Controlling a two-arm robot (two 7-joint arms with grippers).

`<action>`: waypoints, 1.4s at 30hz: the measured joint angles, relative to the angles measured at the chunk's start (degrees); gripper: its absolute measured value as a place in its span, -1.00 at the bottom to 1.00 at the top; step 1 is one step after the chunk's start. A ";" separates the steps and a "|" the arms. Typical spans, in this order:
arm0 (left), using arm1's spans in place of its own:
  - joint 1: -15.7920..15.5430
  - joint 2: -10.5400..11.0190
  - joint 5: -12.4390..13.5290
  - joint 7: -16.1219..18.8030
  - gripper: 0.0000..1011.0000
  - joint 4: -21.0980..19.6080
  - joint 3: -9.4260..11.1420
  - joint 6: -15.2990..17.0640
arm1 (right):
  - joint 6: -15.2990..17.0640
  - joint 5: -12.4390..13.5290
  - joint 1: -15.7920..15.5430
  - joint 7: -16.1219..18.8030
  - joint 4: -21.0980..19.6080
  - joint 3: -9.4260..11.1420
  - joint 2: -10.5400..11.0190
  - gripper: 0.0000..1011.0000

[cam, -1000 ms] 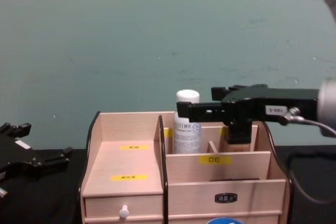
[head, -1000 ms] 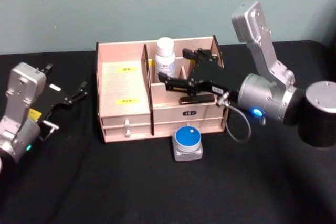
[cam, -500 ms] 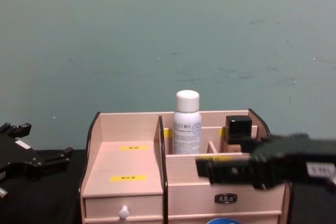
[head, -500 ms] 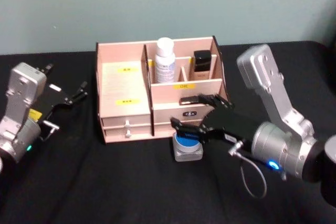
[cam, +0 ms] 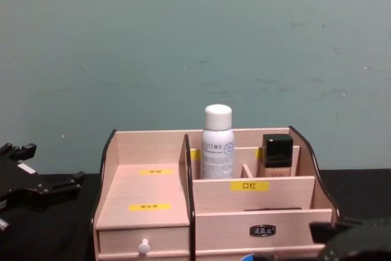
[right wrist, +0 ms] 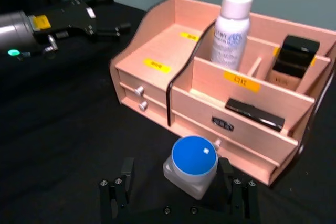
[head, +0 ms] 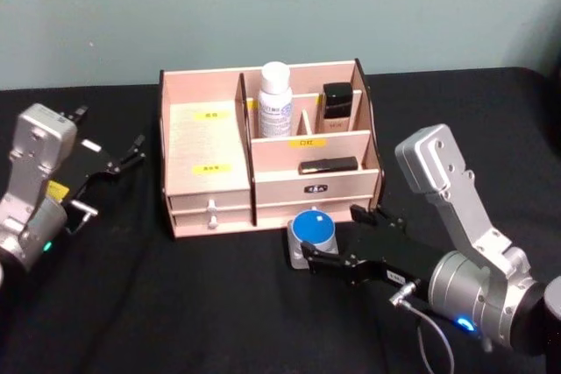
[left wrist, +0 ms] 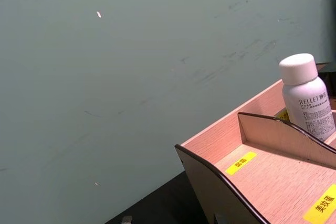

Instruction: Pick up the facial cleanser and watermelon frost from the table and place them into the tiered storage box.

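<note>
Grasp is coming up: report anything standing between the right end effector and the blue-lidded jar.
Nothing visible does. The right end effector's open fingers flank the blue-lidded jar before the wooden organiser. Left end effector parked left.

The tiered storage box [head: 280, 192] is pale matt wood; the tablecloth [head: 175, 304], matt black fabric.

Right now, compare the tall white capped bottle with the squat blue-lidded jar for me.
The white bottle is tall and slim; the blue-lidded jar is squat with a square pale base. The bottle stands in a rear compartment of the wooden organiser; the jar sits on the black table in front of it, between the right gripper's open fingers. Both stand upright.
</note>
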 joint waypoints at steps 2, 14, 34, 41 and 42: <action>0.00 0.00 0.00 0.00 1.00 0.00 0.00 0.00 | 0.58 -0.60 -0.43 -0.49 0.02 0.02 -0.28 0.98; 0.00 0.00 0.00 0.00 1.00 0.00 0.00 0.00 | 1.96 -3.12 -0.32 -1.01 3.12 -0.49 -2.45 0.98; 0.00 0.00 0.00 0.00 1.00 0.00 0.00 0.00 | 0.49 -6.53 2.41 1.37 8.97 -1.19 -5.54 0.98; 0.00 0.00 0.00 0.00 1.00 0.00 0.00 0.00 | -0.64 -7.49 3.50 2.24 11.15 -1.35 -6.91 0.98; 0.00 0.00 0.00 0.00 1.00 0.00 0.00 0.00 | -0.89 -7.79 3.82 2.47 11.71 -1.40 -7.21 0.98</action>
